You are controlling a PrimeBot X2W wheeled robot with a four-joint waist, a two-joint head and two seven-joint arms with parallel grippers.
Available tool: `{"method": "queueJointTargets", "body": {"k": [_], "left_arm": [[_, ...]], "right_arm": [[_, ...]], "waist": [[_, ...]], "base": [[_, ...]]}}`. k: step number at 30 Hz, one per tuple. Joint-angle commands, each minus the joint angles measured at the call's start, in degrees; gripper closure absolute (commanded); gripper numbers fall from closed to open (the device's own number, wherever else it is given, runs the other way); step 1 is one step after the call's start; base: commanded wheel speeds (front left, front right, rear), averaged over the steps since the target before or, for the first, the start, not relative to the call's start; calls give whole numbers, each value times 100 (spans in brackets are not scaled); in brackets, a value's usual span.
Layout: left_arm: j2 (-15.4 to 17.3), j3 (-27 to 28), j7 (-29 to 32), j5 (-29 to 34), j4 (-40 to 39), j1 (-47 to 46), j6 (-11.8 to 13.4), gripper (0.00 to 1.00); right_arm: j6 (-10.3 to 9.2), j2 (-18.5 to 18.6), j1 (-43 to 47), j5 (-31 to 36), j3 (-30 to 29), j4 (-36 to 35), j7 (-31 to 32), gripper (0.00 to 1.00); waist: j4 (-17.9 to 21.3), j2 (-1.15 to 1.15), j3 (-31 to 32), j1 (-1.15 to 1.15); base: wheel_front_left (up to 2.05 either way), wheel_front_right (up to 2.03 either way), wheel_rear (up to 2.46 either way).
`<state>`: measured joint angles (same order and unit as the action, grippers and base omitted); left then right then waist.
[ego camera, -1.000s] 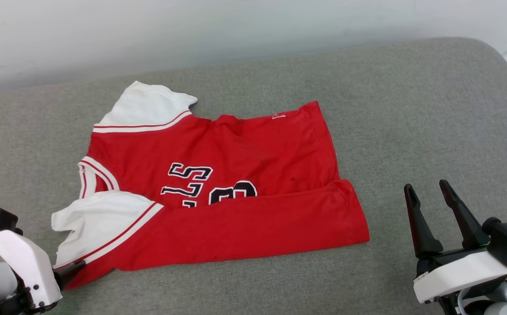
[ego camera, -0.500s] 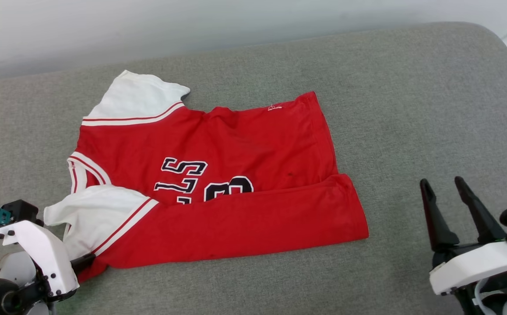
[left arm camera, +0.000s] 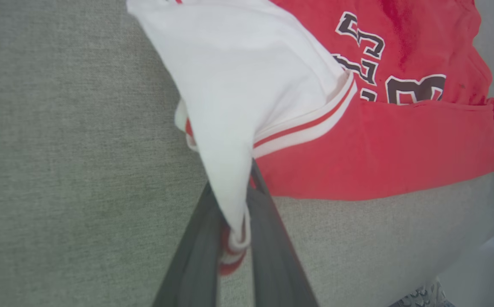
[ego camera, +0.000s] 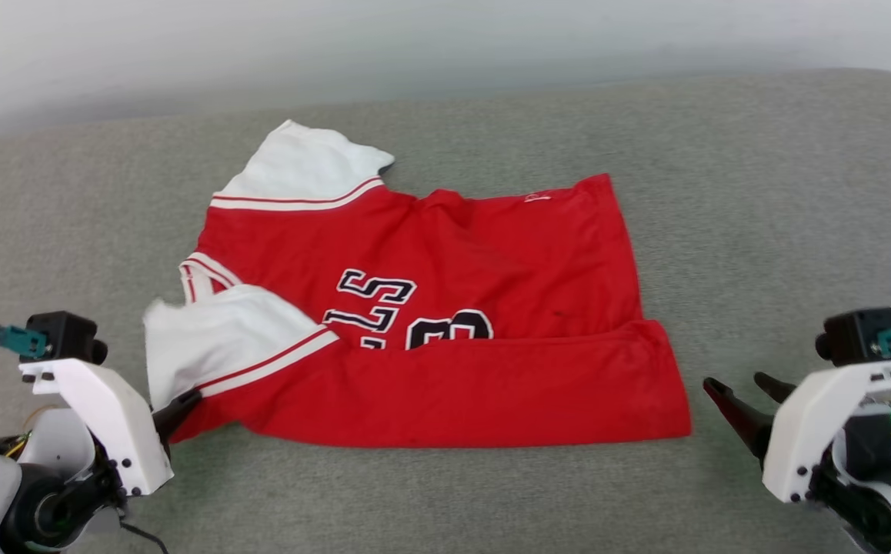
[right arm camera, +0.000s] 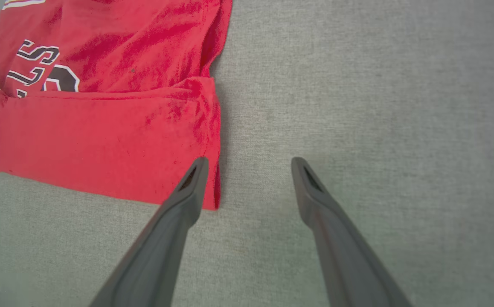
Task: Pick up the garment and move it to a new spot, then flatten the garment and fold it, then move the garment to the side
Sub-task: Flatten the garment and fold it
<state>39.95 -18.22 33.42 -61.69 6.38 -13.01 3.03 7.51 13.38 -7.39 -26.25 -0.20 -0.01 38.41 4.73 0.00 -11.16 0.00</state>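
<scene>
Red jersey (ego camera: 476,261) lies half-folded on a grey cushion (ego camera: 761,192). The left gripper (ego camera: 184,402), spread a second ago, now pinches its white sleeve (left arm camera: 238,85). The right gripper (right arm camera: 250,161) stays spread beside its corner.

Red jersey garment (ego camera: 445,323), white sleeves, "23" lettering half covered; near edge folded over, lying on grey surface.

One garment (ego camera: 453,308), one grey cushion (ego camera: 722,192), two left fingers (left arm camera: 270,247), two right fingers (right arm camera: 178,213).
</scene>
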Motion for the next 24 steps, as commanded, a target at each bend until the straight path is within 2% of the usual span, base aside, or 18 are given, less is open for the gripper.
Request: {"method": "queueJointTargets", "body": {"k": [1, 8, 14, 16, 17, 24], "left_arm": [[15, -12, -41, 72, -131, -59, 19, 100], [-59, -122, -98, 225, -507, -194, 36, 100], [-140, -164, -189, 252, -501, -161, 42, 100], [-158, -165, -204, 232, -469, -130, 36, 100], [-163, -162, -211, 222, -450, -111, 41, 100], [-140, -121, -279, 212, -387, -22, 51, 100]], "right_arm": [[-5, 24, -202, -48, 75, 91, 152, 0], [-5, -109, -848, -229, 380, 1093, 422, 0], [-5, -228, -987, -476, 803, 1913, 409, 0], [-4, -262, -985, -587, 964, 2106, 458, 76], [-3, -279, -989, -624, 1024, 2162, 446, 100], [-4, 3, -1195, -778, 1235, 2073, 244, 100]], "waist": [[-160, 0, -93, 0], [-507, 0, -400, 0], [-585, 0, -470, 0], [-581, 0, -460, 0], [-572, 0, -451, 0], [-503, 0, -267, 0]], "base": [[0, 0, 0], [0, 0, 0], [0, 0, 0], [0, 0, 0], [0, 0, 0], [0, 0, 0]]}}
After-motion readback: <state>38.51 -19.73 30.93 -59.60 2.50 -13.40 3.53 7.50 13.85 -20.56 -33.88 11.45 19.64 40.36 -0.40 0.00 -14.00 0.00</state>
